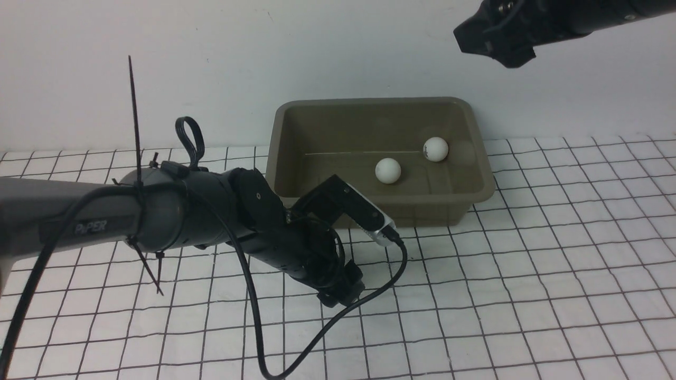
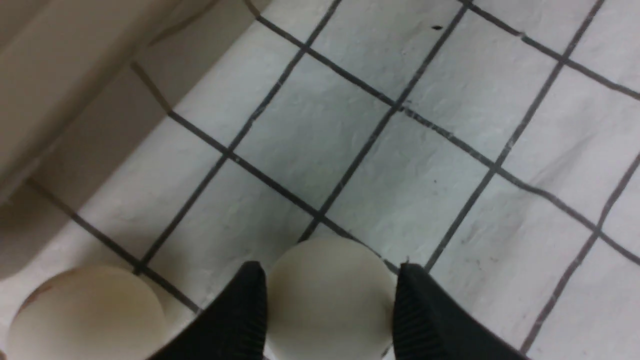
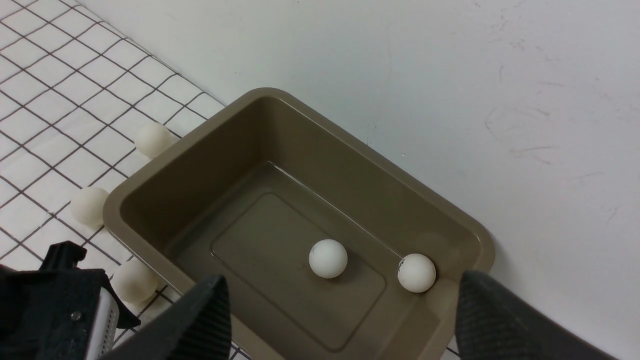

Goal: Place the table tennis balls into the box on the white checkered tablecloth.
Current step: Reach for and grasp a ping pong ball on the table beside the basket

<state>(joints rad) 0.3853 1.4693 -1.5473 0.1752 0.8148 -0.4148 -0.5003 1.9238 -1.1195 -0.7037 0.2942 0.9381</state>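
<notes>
Between left gripper (image 2: 330,272) jaws, ball (image 2: 329,305)

Two table tennis balls (image 3: 328,258) are lying in the one box (image 3: 200,165), and three more are showing on the one white checkered tablecloth (image 3: 50,100).

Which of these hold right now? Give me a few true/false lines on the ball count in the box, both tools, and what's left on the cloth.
1. Two table tennis balls lie in the box. True.
2. The right tool holds something. False: it is open and empty, above the box.
3. The left tool has its fingers against both sides of one ball that sits on the tablecloth. True.
4. Nothing is left outside the box. False: the right wrist view shows three loose balls on the tablecloth beside it.
</notes>
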